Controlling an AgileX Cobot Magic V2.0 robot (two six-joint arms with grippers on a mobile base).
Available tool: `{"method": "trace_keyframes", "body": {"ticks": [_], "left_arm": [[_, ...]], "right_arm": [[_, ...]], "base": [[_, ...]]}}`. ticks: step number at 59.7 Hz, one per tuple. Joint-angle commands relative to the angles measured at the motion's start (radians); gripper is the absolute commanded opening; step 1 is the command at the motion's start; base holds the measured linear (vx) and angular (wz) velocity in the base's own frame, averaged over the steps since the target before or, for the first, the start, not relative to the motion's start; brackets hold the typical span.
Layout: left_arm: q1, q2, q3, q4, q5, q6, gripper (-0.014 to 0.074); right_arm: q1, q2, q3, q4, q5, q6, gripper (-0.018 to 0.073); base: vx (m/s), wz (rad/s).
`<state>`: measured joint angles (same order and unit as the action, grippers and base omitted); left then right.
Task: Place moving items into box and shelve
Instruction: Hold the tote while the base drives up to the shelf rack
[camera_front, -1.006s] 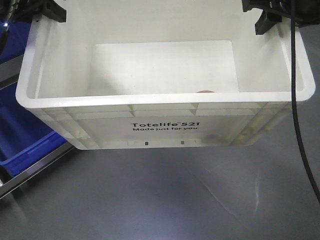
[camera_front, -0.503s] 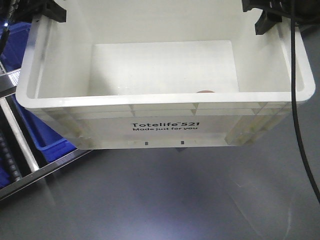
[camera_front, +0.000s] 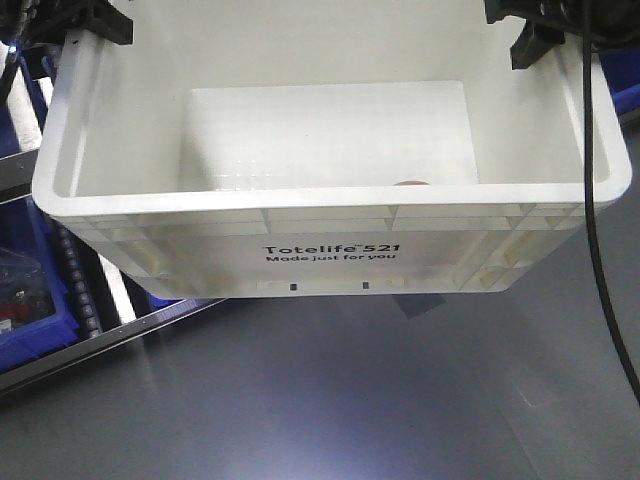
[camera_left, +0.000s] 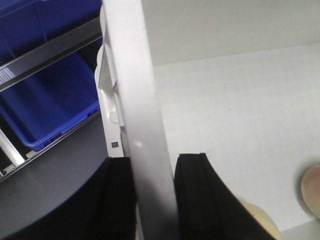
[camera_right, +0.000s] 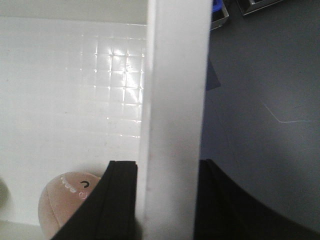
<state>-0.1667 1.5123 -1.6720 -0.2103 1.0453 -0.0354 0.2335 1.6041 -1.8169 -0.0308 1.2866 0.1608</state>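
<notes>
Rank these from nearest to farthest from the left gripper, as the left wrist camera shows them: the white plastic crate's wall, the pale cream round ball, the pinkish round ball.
1. The white plastic crate's wall: clamped in the left gripper.
2. The pale cream round ball: inside the crate, beside the inner finger.
3. The pinkish round ball: inside, farther right at the picture's edge.
</notes>
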Motion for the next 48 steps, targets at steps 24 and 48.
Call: {"method": "trace_keyframes", "body": {"ticks": [24, 48], "left_arm": [[0.007, -0.053, -0.043, 0.032, -0.119, 0.009, 0.0000], [0.007, -0.053, -0.043, 0.032, -0.119, 0.009, 0.0000]], "right_arm": [[-0.014, -0.058, -0.042, -0.066, -0.004, -0.013, -0.0005], [-0.014, -0.058, -0.042, -0.066, -0.004, -0.013, -0.0005]], "base": [[0.04, 0.29], [0.02, 0.40]]}}
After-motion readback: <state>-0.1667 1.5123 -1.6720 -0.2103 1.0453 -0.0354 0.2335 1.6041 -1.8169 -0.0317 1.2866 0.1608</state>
